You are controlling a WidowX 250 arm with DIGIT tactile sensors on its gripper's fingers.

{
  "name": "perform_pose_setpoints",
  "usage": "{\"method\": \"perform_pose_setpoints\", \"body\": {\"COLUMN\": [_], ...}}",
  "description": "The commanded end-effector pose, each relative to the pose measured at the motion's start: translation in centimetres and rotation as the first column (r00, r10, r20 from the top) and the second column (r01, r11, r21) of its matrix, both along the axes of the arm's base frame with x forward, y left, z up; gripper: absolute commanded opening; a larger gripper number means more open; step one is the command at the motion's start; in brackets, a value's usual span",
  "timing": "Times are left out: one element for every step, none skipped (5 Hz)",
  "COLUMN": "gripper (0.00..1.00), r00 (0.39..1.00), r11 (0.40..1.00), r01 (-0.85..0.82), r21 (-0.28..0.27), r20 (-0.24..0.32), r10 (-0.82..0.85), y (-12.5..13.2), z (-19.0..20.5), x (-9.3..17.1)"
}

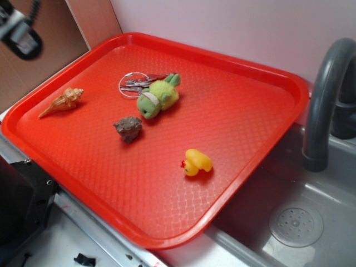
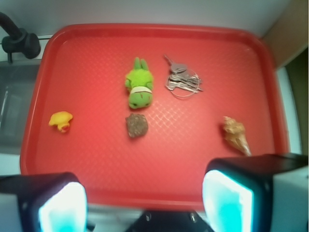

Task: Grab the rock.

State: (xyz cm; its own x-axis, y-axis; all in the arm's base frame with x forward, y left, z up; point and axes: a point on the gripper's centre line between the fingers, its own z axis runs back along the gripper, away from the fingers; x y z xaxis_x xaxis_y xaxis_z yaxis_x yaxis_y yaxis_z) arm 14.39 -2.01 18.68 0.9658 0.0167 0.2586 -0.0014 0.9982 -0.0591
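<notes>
Here the pincer (image 2: 145,203) hangs spread wide, well apart from the rock (image 2: 137,125).

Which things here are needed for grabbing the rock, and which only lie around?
Needed: rock, end effector, open and well short of it.
Lying around: green plush toy, keys, seashell, yellow duck, red tray, sink.

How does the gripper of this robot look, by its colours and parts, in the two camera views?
In the wrist view the gripper shows two blocky black fingers with rounded corners, and their inner pads glow pale cyan-white. A black mount sits between them at the bottom edge. In the exterior view only a blurred piece shows at the top left: a black rounded part with a light grey section and a dark coiled cable.
</notes>
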Motion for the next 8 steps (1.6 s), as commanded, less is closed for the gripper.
{"method": "perform_pose_setpoints", "body": {"gripper": [1.00, 1.00, 1.00, 1.00, 1.00, 1.00, 1.00, 1.00], "r00": [1.000, 0.996, 0.992, 0.980, 0.971, 0.960, 0.949, 0.949], "r11": [0.999, 0.999, 0.998, 0.989, 0.984, 0.977, 0.974, 0.977], "r01": [-0.014, 0.041, 0.065, 0.112, 0.147, 0.198, 0.216, 0.203], "r21": [0.045, 0.022, 0.011, 0.097, 0.098, 0.083, 0.069, 0.068], "r20": [0.000, -0.075, -0.107, -0.176, -0.206, -0.219, -0.249, -0.261], "r10": [0.014, -0.039, -0.064, -0.094, -0.124, -0.176, -0.193, -0.178], "y": [-0.6, -1.5, -1.8, -1.8, -1.8, -2.0, -2.1, -1.8], "z": [-5.0, -8.6, -9.4, -10.8, -12.4, -14.0, -15.1, -15.6], "x": [3.3, 4.5, 5.0, 5.5, 5.7, 6.3, 6.4, 6.6]}}
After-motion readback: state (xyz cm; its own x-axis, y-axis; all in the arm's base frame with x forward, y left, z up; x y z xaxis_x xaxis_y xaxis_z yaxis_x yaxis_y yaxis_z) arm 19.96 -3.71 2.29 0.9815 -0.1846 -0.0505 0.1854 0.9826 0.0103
